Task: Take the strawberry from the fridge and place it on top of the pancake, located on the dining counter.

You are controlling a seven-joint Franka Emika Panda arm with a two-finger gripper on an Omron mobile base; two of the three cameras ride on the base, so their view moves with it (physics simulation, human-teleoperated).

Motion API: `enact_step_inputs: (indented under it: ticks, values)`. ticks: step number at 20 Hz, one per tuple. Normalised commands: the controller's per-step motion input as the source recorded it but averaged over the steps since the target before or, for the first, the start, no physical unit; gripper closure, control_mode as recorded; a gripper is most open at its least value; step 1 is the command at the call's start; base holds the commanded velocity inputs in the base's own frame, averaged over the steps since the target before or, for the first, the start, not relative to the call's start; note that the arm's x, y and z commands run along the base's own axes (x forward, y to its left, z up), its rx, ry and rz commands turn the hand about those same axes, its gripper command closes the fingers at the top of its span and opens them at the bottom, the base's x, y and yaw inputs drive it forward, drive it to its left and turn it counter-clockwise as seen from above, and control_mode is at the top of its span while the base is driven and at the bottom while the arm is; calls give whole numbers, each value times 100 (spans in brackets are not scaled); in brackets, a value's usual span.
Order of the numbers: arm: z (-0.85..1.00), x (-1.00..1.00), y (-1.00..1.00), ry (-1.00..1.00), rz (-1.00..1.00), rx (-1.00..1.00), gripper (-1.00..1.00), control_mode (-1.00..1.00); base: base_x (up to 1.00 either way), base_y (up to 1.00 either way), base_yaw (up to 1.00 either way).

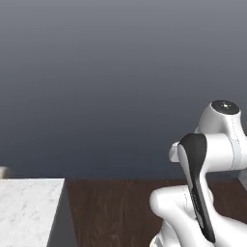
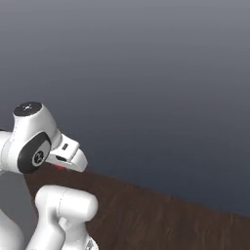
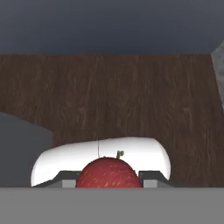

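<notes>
The strawberry sits low in the middle of the hand view, red and speckled with a small green stem at its top, wedged between the two grey finger pads that press in from either side, so the gripper is clamped on the fruit and carrying it. In the right base view the same hand shows at the left of the frame, about mid-height, where a sliver of red peeks out beneath the white gripper body. Below and beyond it runs the dark wooden floor, which fills the middle of the hand view and the lower band of both base views, with a plain grey-blue backdrop above. At the bottom left of the left base view a corner of the dining counter comes into frame, white and faintly veined, with a grey side face dropping to the floor. The arm is folded up at the lower right of that view. I would judge that the fetching is done and the carrying leg is under way: the fruit is out of the fridge and in hand, and the counter is only just coming alongside. What the next move calls for, I think, is bringing the base round until the pancake comes into sight, then reaching out over the slab while the grip holds firm on such a small, round thing.
</notes>
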Motion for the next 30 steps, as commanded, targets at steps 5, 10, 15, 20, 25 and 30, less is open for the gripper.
enact_step_inputs:
  ticks: [5, 10, 15, 20, 25, 30]
  values:
    - [0, 0, 0, 0, 0, 0, 100, 100, 100, 0, 59]
    - [0, 0, 0, 0, 0, 0, 100, 100, 100, -9, 67]
    - [0, 0, 0, 0, 0, 0, 100, 100, 98, -33, 78]
    - [0, 0, 0, 0, 0, 0, 100, 100, 100, -41, 76]
    - [0, 0, 0, 0, 0, 0, 100, 100, 100, -28, 75]
    - [0, 0, 0, 0, 0, 0, 100, 100, 100, -23, 59]
